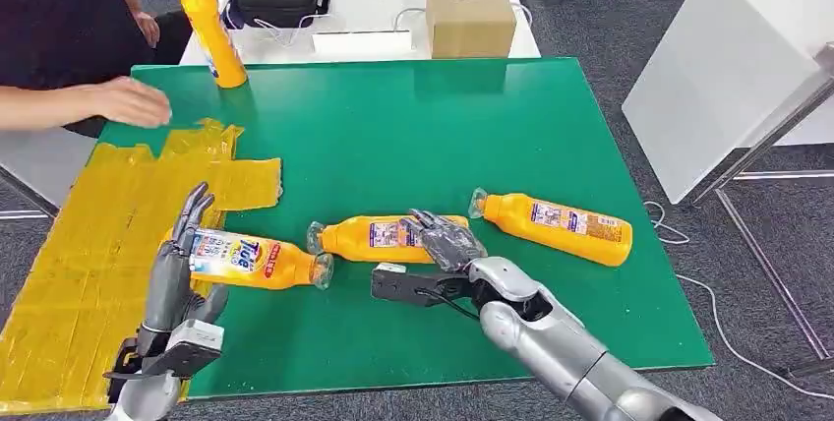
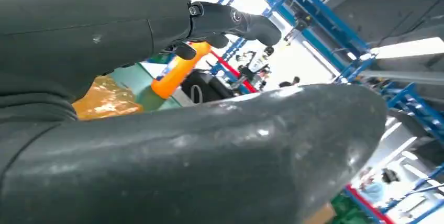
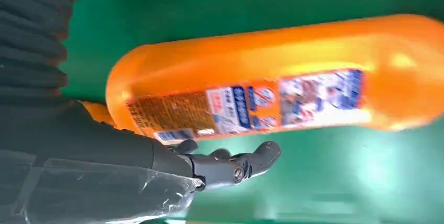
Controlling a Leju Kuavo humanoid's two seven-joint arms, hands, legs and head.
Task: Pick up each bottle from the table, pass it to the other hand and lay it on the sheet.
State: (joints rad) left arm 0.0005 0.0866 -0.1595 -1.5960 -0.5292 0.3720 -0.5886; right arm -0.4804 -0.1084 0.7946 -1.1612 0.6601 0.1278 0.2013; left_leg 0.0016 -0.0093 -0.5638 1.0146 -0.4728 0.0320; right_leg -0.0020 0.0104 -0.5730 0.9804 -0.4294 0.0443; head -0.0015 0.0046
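Bottles, four orange ones, are sitting on the green table [image 1: 551,126]. Left hand [image 1: 182,273] is raised beside a labelled bottle [image 1: 258,260] lying sideways at the near left, fingers stretched up, bottle base over the yellow sheet [image 1: 89,244] edge, cap end pointing right over the green. Right hand [image 1: 445,240] is moving just above the middle bottle [image 1: 379,238], fingers spread flat over its right part; in the right wrist view the fingers [image 3: 235,165] are lying apart beside the bottle, not wrapped round it. Third bottle [image 1: 556,227] is lying just right of the right hand, cap toward it. Fourth bottle [image 1: 208,23] is standing upright at the far left corner of the table. A person's hand [image 1: 133,101] is held out in the air at the far left, near the sheet's far edge. Cardboard box [image 1: 470,16] is sitting on the white table beyond.
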